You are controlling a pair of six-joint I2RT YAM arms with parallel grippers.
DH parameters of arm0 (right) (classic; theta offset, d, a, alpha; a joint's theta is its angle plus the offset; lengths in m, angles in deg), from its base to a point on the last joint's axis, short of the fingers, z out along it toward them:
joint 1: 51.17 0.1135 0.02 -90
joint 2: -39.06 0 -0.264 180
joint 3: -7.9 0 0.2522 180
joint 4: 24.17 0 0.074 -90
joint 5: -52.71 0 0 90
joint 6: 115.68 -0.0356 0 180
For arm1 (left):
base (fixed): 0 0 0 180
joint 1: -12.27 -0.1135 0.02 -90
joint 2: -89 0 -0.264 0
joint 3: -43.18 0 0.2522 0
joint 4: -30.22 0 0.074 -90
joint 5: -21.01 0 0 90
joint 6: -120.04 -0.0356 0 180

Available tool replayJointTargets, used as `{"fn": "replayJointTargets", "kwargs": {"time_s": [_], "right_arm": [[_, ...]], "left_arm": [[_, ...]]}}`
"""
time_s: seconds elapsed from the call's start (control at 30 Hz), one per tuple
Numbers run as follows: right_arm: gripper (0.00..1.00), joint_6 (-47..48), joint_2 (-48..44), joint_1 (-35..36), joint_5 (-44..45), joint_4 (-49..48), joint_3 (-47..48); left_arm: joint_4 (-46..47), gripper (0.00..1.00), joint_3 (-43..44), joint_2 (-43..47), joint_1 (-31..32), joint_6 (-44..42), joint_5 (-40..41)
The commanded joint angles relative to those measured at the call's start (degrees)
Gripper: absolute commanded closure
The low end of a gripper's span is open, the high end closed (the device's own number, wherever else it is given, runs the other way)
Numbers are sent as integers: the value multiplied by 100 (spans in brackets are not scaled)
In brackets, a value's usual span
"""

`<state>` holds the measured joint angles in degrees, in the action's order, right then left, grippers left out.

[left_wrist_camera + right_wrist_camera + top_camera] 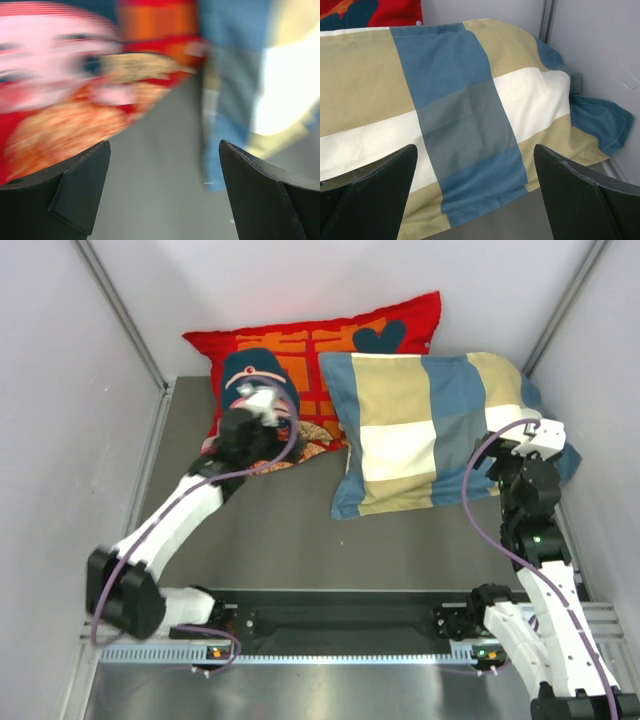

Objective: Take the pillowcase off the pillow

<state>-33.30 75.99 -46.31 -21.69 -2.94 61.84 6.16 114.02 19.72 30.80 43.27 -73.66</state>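
Pale walls (50, 390) close me in left, right and far, with metal posts (122, 310) at the far corners. The dark grey tabletop (270, 535) is evenly lit.

No legible text, label or number. Orange character-like shapes on red cushion (320, 345), 11 o'clock, unreadable.

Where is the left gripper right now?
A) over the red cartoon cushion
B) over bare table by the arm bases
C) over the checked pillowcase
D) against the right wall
A: in the top view the left gripper hangs above the red cushion, to the left of the pillowcase. Its blurred wrist view shows the cushion's print filling the upper left.
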Motion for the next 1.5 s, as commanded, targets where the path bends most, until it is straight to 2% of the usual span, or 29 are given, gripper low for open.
{"fn": "replayJointTargets", "kwargs": {"time_s": [0.0, 0.03, 0.13, 0.27, 0.4, 0.63, 0.87, 0.97, 1.0, 1.03, 1.1, 1.13, 1.2, 1.23, 1.27, 1.47], "right_arm": [[0, 41, 60, 50, -144, -79, 218], [0, 41, 69, 59, -153, -44, 253], [0, 67, 17, 59, -171, 36, 288], [0, 50, -80, 59, -267, 97, 297], [0, 32, -10, 59, -408, 89, 306], [0, 23, 113, 59, -540, 89, 315], [0, 23, 78, 59, -645, 97, 315], [0, 15, 86, 59, -689, 115, 315], [0, 15, 95, 59, -724, 124, 323], [0, 6, 95, 50, -742, 141, 341], [0, 6, 113, 50, -803, 176, 367], [0, 6, 113, 59, -821, 211, 367], [0, 6, 104, 59, -848, 247, 402], [0, 6, 95, 50, -856, 255, 402], [0, -3, 95, 50, -848, 290, 403], [1, 6, 262, 67, -1084, 379, 455]], "left_arm": [[836, 6, 637, -1085, 906, 11, -279], [1403, 6, 707, -1567, 1003, 169, -759], [2415, 5, 857, -2341, 1197, 767, -1271], [3401, 4, 866, -2959, 1267, 1557, -1572], [3921, 3, 893, -3407, 1329, 1840, -1695], [4388, 2, 971, -3795, 1461, 2078, -1696], [4168, 2, 1226, -4050, 1523, 2052, -1248], [4011, 6, 1384, -4138, 1558, 1999, -1054], [3923, 8, 1463, -4225, 1558, 1981, -1028], [3705, 21, 1638, -4269, 1575, 1946, -932], [3562, 35, 1788, -4418, 1584, 1929, -887], [3518, 48, 1911, -4463, 1602, 1885, -843], [3422, 65, 2017, -4568, 1611, 1867, -860], [3404, 77, 2105, -4586, 1619, 1858, -887], [3377, 100, 2132, -4595, 1619, 1867, -913], [3184, 100, 1921, -3911, 1751, 1656, -536]]}}
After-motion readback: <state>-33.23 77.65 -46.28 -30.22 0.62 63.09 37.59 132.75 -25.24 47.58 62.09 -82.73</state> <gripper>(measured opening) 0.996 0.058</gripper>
